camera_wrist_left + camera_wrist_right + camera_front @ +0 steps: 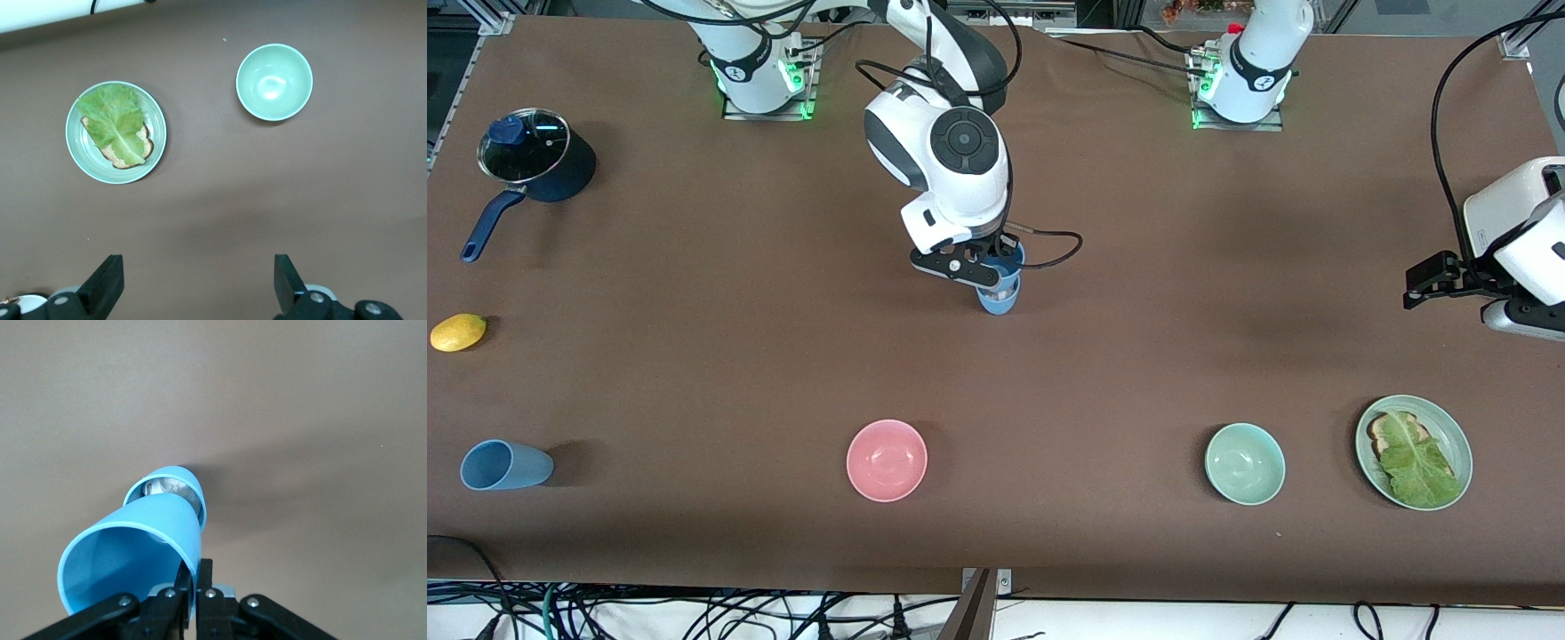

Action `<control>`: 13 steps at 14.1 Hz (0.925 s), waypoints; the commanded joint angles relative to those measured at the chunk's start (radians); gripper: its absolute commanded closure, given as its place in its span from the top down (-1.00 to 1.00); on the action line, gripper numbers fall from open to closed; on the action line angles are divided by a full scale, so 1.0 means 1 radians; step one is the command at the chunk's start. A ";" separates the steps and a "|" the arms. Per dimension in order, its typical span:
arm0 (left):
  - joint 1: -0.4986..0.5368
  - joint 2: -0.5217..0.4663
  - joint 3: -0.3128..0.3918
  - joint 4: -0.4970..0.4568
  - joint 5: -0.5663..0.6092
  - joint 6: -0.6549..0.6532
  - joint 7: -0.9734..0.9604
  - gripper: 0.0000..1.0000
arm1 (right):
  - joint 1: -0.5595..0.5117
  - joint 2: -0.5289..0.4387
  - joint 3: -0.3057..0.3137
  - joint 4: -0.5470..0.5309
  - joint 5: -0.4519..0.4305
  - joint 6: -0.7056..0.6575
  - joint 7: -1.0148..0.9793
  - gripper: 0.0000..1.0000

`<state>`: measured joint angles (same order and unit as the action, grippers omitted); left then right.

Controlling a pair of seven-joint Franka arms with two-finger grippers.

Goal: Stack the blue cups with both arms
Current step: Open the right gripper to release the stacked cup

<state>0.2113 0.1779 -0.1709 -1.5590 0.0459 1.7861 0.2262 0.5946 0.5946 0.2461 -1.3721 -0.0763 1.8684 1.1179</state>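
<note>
At the middle of the table (1138, 293), a blue cup (133, 553) is held by its rim in the right gripper (983, 267), whose jaws are pinched tight on the wall. It is carried tilted, directly over a second blue cup (175, 483) that stands upright on the table (something pale can be seen inside that one, though what it is cannot be told). The held cup is judged to be partly lowered toward the standing one, not yet seated in it. A third blue cup (505, 465) lies on its side close to the corner nearest the camera at the right arm's end, untouched. The left gripper (200, 287) is kept waiting over bare table near the edge at the left arm's end, its jaws spread wide and holding nothing. So the first stacking is nearly made; the release and the fetching of the lying cup are left.
</note>
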 commanded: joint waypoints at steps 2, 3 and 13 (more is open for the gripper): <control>-0.010 0.008 -0.002 0.045 -0.017 -0.024 0.021 0.98 | 0.014 0.022 -0.005 0.039 -0.031 -0.006 0.017 -1.00; -0.015 0.006 -0.002 0.054 -0.018 -0.027 0.019 0.98 | 0.014 0.022 -0.005 0.039 -0.033 -0.006 0.017 -1.00; -0.234 -0.086 0.221 0.004 -0.063 -0.067 -0.048 0.98 | -0.004 0.007 -0.022 0.042 -0.031 -0.020 -0.012 1.00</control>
<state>0.0055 0.1451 0.0346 -1.5157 -0.0037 1.7303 0.2121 0.5944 0.5967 0.2373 -1.3636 -0.0911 1.8714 1.1179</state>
